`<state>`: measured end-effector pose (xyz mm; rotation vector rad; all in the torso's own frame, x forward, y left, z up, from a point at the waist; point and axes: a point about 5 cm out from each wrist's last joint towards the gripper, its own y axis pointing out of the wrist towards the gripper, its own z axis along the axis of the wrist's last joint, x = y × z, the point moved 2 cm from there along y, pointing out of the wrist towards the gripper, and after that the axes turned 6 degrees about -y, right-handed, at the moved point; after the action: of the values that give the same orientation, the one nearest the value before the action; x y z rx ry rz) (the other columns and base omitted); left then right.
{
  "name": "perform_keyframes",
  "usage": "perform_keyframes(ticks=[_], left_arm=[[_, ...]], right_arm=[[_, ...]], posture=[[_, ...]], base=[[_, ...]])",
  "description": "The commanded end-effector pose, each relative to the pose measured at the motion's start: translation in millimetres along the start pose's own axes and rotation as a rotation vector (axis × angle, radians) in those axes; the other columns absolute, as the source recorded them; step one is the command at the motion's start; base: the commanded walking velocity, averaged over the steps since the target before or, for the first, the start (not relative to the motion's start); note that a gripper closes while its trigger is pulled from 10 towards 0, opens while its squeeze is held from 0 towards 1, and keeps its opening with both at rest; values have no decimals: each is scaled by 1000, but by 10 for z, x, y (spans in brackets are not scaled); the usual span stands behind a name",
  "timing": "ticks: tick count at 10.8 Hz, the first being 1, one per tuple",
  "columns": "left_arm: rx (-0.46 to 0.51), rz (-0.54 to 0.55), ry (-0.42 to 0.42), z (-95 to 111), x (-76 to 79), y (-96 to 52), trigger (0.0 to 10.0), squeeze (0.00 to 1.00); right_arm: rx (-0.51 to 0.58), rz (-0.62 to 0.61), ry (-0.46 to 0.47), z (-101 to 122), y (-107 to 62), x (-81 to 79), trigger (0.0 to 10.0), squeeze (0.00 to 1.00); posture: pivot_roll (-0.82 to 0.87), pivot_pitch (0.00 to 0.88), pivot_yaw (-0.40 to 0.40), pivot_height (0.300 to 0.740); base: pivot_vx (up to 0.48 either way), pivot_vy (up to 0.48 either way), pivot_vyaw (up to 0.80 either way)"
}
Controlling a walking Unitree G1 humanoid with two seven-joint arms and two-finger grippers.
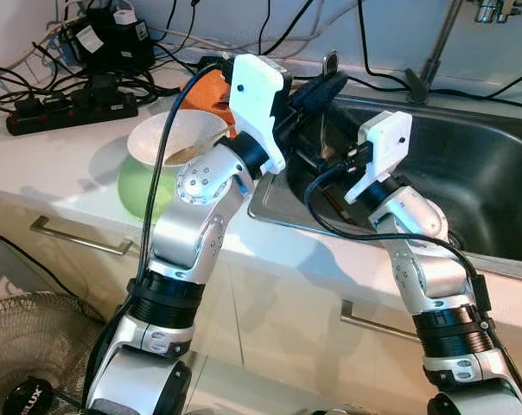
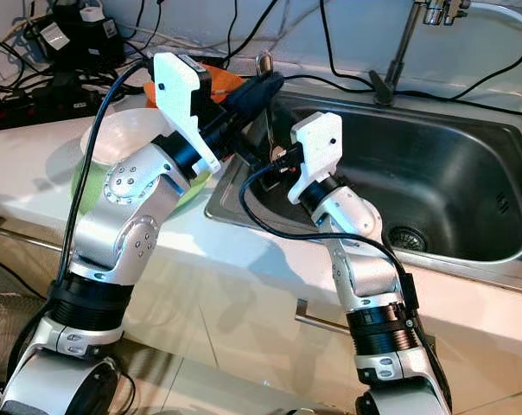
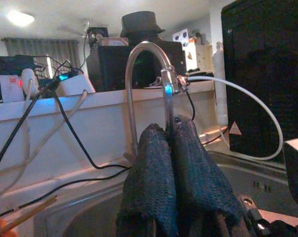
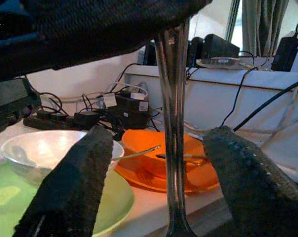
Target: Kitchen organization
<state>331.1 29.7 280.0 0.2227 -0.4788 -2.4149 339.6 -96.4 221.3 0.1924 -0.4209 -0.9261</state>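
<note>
A: What has the left claw [image 3: 171, 148] got?

B: Its two black fingers [image 3: 149, 173] are pressed together on a slim metal utensil [image 4: 172, 123], most likely a spoon or fork. The handle hangs straight down from them; its top end pokes up just above the fingers at the sink's [image 1: 503, 173] far-left corner.

A: And the right claw [image 4: 159, 182]?

B: Spread wide, one finger [image 4: 72, 182] on either side of that hanging handle, touching neither side of it. It grips nothing. From the head view its wrist reaches over the sink's front rim, just below the left claw.

A: Which end of the utensil is down?

B: I cannot tell; the lower tip is cut off at the picture's edge.

A: What lies on the table [image 1: 54, 164]?

B: A white bowl [image 1: 179, 134] sits on a green plate [image 1: 140, 186], left of the sink and partly behind the left arm. Just behind them is an orange bowl on an orange plate [image 4: 159, 165], with cutlery resting in it. Farther left, a black power strip [image 1: 71, 108] and a tangle of cables.

A: The sink itself?

B: Stainless steel, with a drain [image 2: 408, 238] in its floor and a curved tap [image 3: 144, 84] rising behind it. Drawer handles [image 1: 79, 235] show on the cabinet front below.
</note>
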Motion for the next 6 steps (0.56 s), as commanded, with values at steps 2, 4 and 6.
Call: perform_keyframes(ticks=[2,4,6], left_arm=[[-15,-14,-10,-34,15,-4,10000,0],[-14,-20,-14,-33,23,-4,10000,0],[-16,-25,-20,-40,31,0,10000,0]], right_arm=[[-20,7,8,-53,-9,-20,0,0],[-27,1,9,-70,-7,-17,0,0],[-37,-5,5,-92,-7,-12,0,0]], posture=[[35,26,29,740],[36,26,29,740],[36,24,28,740]], base=[[0,0,0],[0,0,0],[0,0,0]])
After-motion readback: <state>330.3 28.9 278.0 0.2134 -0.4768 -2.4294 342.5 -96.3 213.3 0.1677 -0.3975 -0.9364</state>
